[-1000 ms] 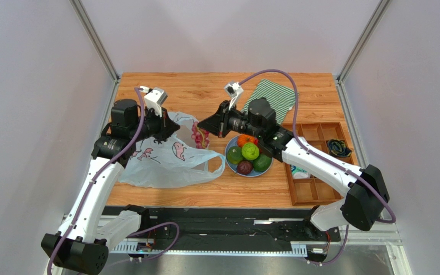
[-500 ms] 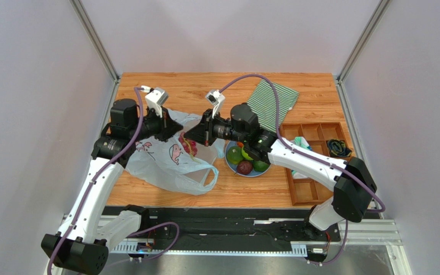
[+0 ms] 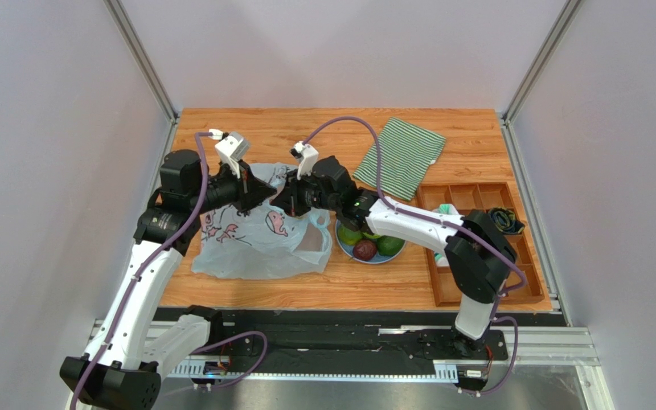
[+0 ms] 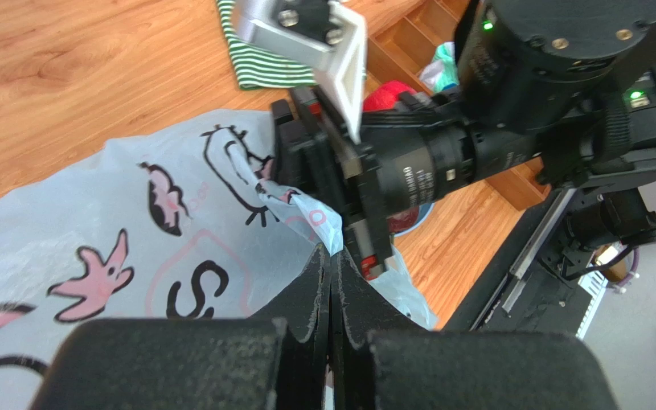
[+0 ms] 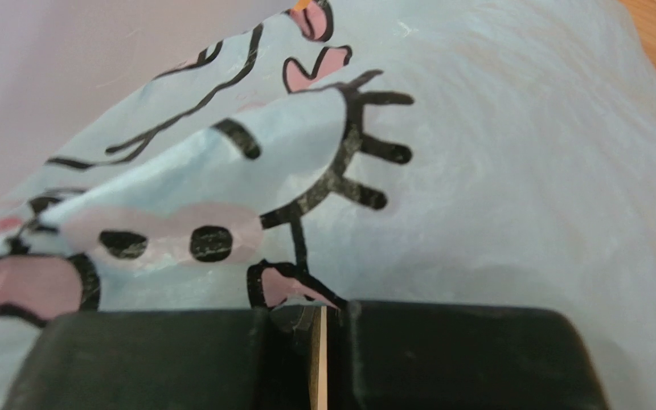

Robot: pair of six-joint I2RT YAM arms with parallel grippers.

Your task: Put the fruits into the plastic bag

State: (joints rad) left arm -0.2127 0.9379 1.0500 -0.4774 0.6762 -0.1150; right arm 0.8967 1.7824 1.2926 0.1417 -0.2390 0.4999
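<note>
The plastic bag [image 3: 254,243], pale blue with cartoon prints, lies bunched at the centre left of the table. My left gripper [image 3: 259,193] is shut on its upper edge, and the film runs into the closed jaws [image 4: 330,256]. My right gripper [image 3: 282,198] meets it from the right, almost tip to tip. It is shut, and a fold of the bag [image 5: 494,171] reaches its tips [image 5: 327,312]. Fruits sit on the blue plate [image 3: 374,262]: a green one [image 3: 348,235], a dark purple one [image 3: 364,249] and a dark green one [image 3: 389,246]. The right forearm covers the plate's far side.
A green striped cloth [image 3: 400,154] lies at the back right. A wooden compartment tray [image 3: 477,248] stands at the right edge, with a black item [image 3: 502,220] in one cell. Bare wood shows in front of the bag and plate.
My right gripper has swung left from beside the plate to the bag's upper edge, close to the left gripper. The bag has stayed in about the same place. The left arm has barely moved.
</note>
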